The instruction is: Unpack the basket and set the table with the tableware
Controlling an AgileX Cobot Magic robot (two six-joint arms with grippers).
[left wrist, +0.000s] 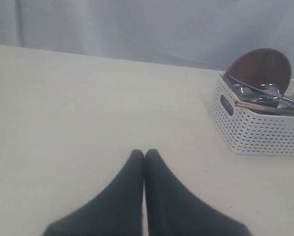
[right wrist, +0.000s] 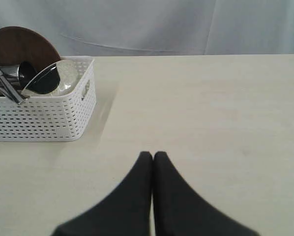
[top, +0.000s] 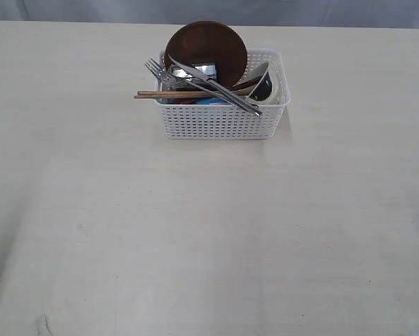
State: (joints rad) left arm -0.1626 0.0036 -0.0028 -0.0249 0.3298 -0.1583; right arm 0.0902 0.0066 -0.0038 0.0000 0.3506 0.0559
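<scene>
Left end effector (left wrist: 144, 153) and right end effector (right wrist: 153, 155) both clenched on nothing, well apart from the basket (top: 223, 122), packed with tableware (top: 206, 45), centred near the bench's (top: 195, 231) far edge.

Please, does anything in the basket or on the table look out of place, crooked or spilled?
Nothing looks spilled or broken, but the basket is packed untidily. The wooden plate stands on edge, rising above the rim. The fork and chopsticks stick out past the left rim, and the bowl lies tilted at the right end.
</scene>
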